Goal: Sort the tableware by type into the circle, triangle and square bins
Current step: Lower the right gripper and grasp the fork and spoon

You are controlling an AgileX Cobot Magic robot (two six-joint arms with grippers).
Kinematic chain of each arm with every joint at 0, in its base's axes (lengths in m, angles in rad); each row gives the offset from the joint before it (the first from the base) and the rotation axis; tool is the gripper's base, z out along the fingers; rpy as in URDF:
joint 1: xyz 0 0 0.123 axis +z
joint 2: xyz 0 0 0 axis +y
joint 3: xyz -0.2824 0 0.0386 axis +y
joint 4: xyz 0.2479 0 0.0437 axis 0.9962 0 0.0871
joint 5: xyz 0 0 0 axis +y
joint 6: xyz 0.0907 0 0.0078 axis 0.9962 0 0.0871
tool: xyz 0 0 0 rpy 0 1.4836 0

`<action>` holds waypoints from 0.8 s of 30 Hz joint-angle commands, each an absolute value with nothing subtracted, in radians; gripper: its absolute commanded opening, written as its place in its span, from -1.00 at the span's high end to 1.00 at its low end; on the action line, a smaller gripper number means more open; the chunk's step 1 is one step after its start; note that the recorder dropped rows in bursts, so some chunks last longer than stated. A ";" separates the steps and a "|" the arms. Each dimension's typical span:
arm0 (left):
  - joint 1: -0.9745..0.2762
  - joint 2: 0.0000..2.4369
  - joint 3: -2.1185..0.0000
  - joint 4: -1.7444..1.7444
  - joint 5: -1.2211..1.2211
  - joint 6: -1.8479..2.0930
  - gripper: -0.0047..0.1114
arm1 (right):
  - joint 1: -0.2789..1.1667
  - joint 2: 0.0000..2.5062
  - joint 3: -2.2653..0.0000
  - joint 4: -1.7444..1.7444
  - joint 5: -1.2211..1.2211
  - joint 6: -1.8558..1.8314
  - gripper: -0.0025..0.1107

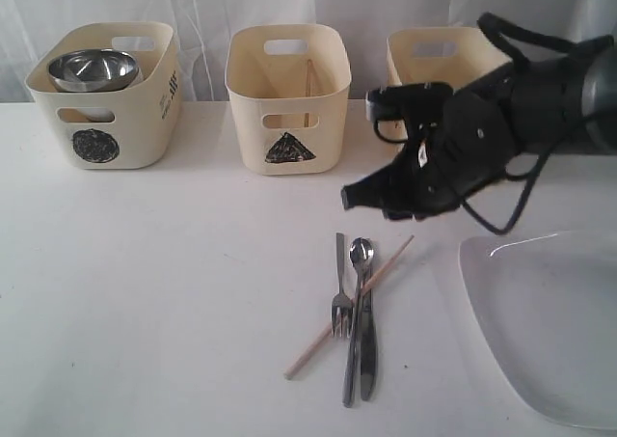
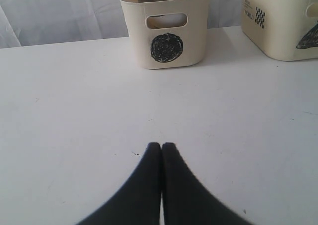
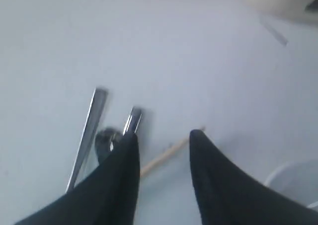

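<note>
- The right claw (image 3: pixel 164 134) hangs in the air with its jaws moderately apart. Nothing sits between them.
- Directly below the right claw lies the loose cutlery: fork (image 1: pixel 340 307), spoon (image 1: pixel 359 302) and knife (image 1: pixel 368 350), side by side and touching.
- A chopstick (image 1: pixel 328 336) lies slantwise across this group. Which piece lies on top at each crossing cannot be told.
- Beside the right claw, on its outer side, rests the plate (image 1: pixel 549 331). The square bin (image 1: pixel 415 56) stands behind the claw.
- Farther across the table (image 1: pixel 174 292) stand the triangle bin (image 1: pixel 251 119) and then the circle bin (image 1: pixel 145 119).
- The left claw (image 2: pixel 161 146) is fully closed and holds nothing. It is high over bare table, facing the circle bin.
- Hazard: the pieces overlap. Closing on one can catch or drag a neighbour, so two types may be lifted together.
- Hazard: flat steel handles offer little purchase. A shallow pinch may slip.
- Hazard: the wrist picture is blurred, so alignment over a single piece is uncertain.
- Count: three bins, one fork, one spoon, one knife, one plate.
- Count: two chopsticks, the second chopstick (image 1: pixel 308 90) standing in the triangle bin.
- Count: one steel bowl (image 1: pixel 93 68) visible in the circle bin. Anything beneath it is hidden.
</note>
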State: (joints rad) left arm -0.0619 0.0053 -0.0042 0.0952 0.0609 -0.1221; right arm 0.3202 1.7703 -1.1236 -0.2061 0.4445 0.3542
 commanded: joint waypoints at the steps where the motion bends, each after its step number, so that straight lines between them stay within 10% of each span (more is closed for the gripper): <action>1: -0.066 0.000 0.000 0.091 0.060 -0.124 0.92 | 0.413 1.711 -0.949 -0.150 0.450 0.353 0.36; 24: -0.066 0.000 0.000 0.091 0.060 -0.124 0.92 | 0.470 1.790 -0.884 -0.012 0.214 0.532 0.08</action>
State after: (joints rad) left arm -0.0619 0.0053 -0.0042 0.0966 0.0609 -0.1221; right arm 0.4699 1.7673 -0.8862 -0.0221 0.2055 0.4834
